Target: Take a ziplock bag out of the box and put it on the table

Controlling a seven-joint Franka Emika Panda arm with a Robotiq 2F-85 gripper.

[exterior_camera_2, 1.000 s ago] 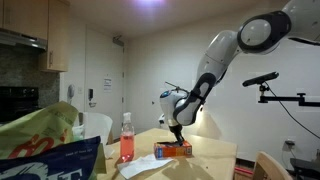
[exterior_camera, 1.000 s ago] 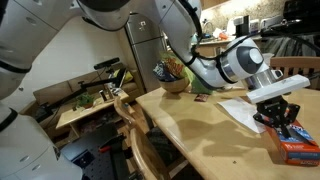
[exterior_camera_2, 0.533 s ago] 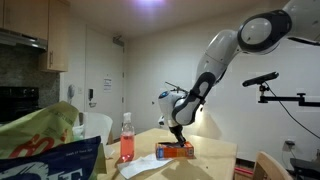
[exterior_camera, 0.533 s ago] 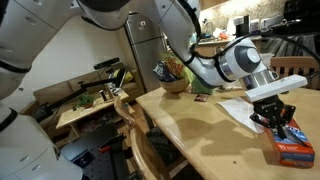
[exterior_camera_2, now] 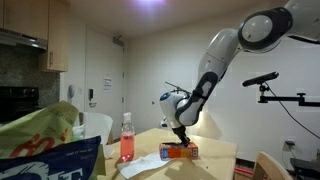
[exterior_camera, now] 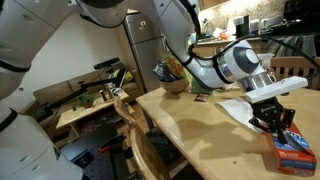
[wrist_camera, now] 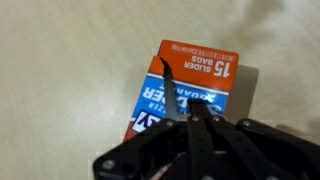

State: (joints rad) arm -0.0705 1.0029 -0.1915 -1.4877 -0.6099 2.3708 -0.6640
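The box (wrist_camera: pixel 190 85), orange-red with a blue panel and "15 slider bags" lettering, lies flat on the pale wooden table (exterior_camera: pixel 190 130) and shows in both exterior views (exterior_camera: pixel 295 148) (exterior_camera_2: pixel 178 151). A dark slit runs along its top. My gripper (wrist_camera: pixel 195 118) is right above the box, its fingers pressed together with their tips at the slit, as both exterior views also show (exterior_camera: pixel 272 125) (exterior_camera_2: pixel 180 141). No ziplock bag shows between the fingers. A whitish flat sheet (exterior_camera: pixel 235 108) lies on the table beside the box; I cannot tell whether it is a bag.
A pink spray bottle (exterior_camera_2: pixel 126 140) stands on the table left of the box. A bowl (exterior_camera: pixel 173 80) sits at the table's far end. A wooden chair (exterior_camera: pixel 135 125) stands at the table's edge, with a cluttered low bench (exterior_camera: pixel 85 105) behind it.
My gripper has moved slightly sideways above the box. The box looks shifted a little along the table.
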